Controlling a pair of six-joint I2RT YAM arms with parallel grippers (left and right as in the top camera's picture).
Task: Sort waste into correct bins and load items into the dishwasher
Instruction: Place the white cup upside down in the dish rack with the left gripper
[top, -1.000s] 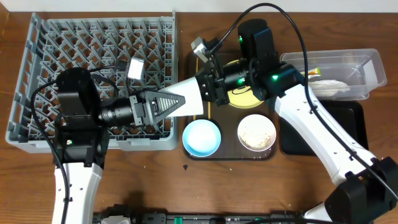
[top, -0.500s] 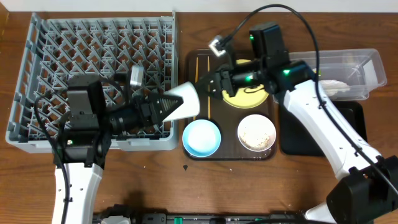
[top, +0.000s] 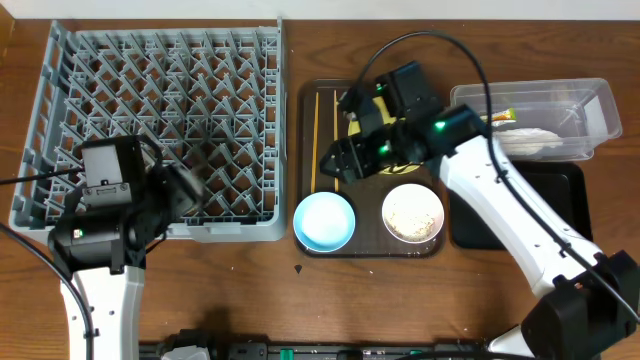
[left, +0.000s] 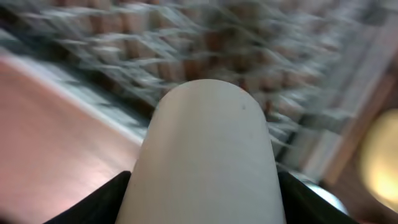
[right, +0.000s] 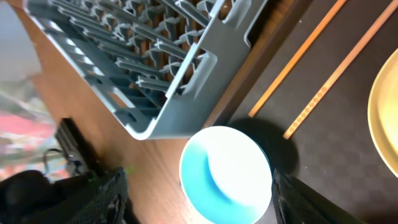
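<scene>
We see brown tray (top: 368, 245) holding yellow plate (right: 387, 112), blue bowl (top: 324, 221), bowl of rice (top: 413, 212), chopsticks (top: 315, 140) lying near-to-far, tub (top: 530, 92) holding tissue (top: 535, 140), right gripper (right: 199, 202) spread, left gripper (top: 190, 187) pinching white cup (left: 208, 137).

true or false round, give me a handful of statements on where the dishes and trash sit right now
1. The light-blue bowl sits on the dark brown serving tray. True.
2. The chopsticks are loaded in the dish rack. False: they lie on the serving tray, along its left side.
3. The white bowl has rice grains in it. True.
4. The clear tub is empty. False: a white tissue and a snack wrapper lie in it.
5. The right gripper has its fingers clamped on the yellow plate. False: the fingers stand apart over the chopsticks, holding nothing.
</scene>
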